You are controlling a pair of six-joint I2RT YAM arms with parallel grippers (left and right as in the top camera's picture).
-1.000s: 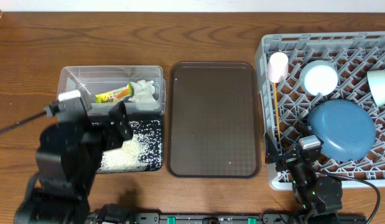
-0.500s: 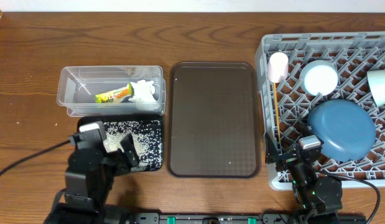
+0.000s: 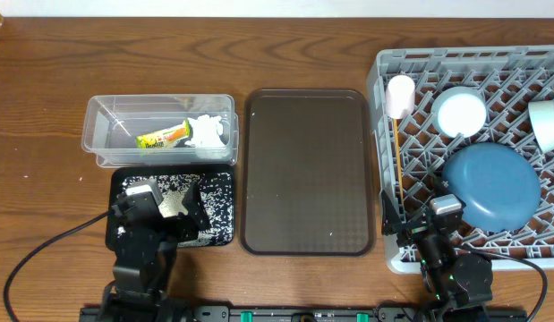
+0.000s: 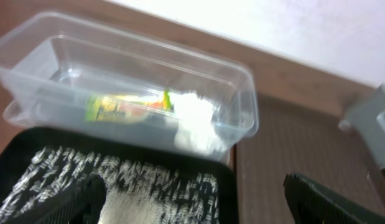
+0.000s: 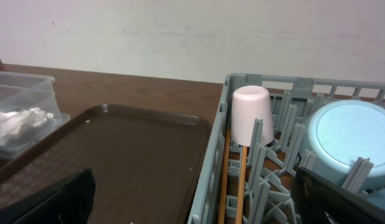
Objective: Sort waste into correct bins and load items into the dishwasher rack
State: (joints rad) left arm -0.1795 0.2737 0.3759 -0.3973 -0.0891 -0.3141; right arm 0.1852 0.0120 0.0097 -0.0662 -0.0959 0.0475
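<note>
Overhead, item by item.
- Clear tub (image 3: 106, 121): toward the left edge of the surface (image 3: 44, 89). It holds a snack wrapper (image 3: 162, 136) and, touching it on the right, a paper napkin (image 3: 210, 131).
- Black bin (image 3: 225, 234): just beside the tub, on its near side. Rice grains (image 3: 180, 190) are scattered over its floor.
- Left claw (image 3: 166, 204): over the black bin, fingers spread wide, nothing held.
- Brown tray (image 3: 306, 170): mid-surface, between the bins and the grey rack (image 3: 381, 72).
- Grey rack: at the right edge of the surface.
  - Pink cup (image 3: 400, 96): at the rack's far left corner.
  - Chopsticks (image 3: 396, 152): along the rack's left edge.
  - White bowl (image 3: 461, 112): just right of the cup.
  - Pale-green bowl (image 3: 547, 125): at the rack's right edge.
  - Dark-blue plate (image 3: 491, 186): toward the rack's near edge.
- Right claw (image 3: 409, 215): at the rack's near left corner, fingers wide apart, empty.

Left wrist view.
- The tub shows the wrapper and napkin inside it.
- The grain-strewn bin lies in front of the tub.
- Both fingertips sit at the bottom corners of the frame, with nothing between them.

Right wrist view.
- The cup stands upside down on the pegs.
- The chopsticks lean below the cup.
- The white bowl is to the cup's right.
- The tray lies to the left.
- The fingertips are far apart and grip nothing.
</note>
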